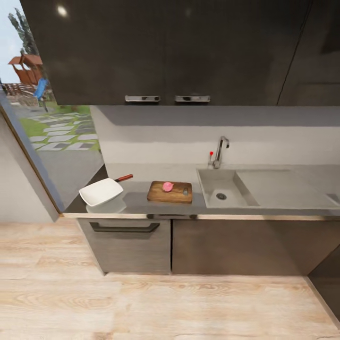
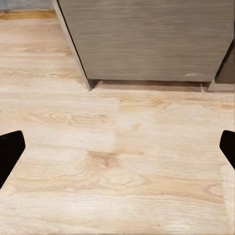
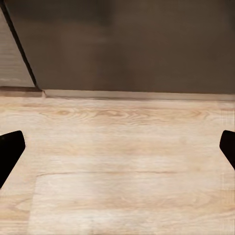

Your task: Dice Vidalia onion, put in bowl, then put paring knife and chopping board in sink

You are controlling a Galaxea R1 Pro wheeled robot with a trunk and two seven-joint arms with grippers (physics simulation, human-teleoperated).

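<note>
The bench [image 1: 141,204] ran ahead; the sink [image 1: 226,189] sat at two o'clock of the chopping board [image 1: 170,192], which bore a pink onion [image 1: 167,186]; the bowl [image 1: 100,191] lay at nine o'clock, paring knife [image 1: 123,178] beyond; both grippers [image 2: 117,147] [image 3: 117,147] hung spread, empty; best roll closer before reaching for the knife.

So on the countertop [image 1: 141,204] the bowl [image 1: 101,191] sits left of the chopping board [image 1: 170,192], onion [image 1: 167,186] on the board, knife [image 1: 123,178] just behind the bowl, sink [image 1: 225,189] to the right.

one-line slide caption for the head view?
Kitchen counter from afar: pink onion on board, white bowl and knife beside it, sink empty.
</note>
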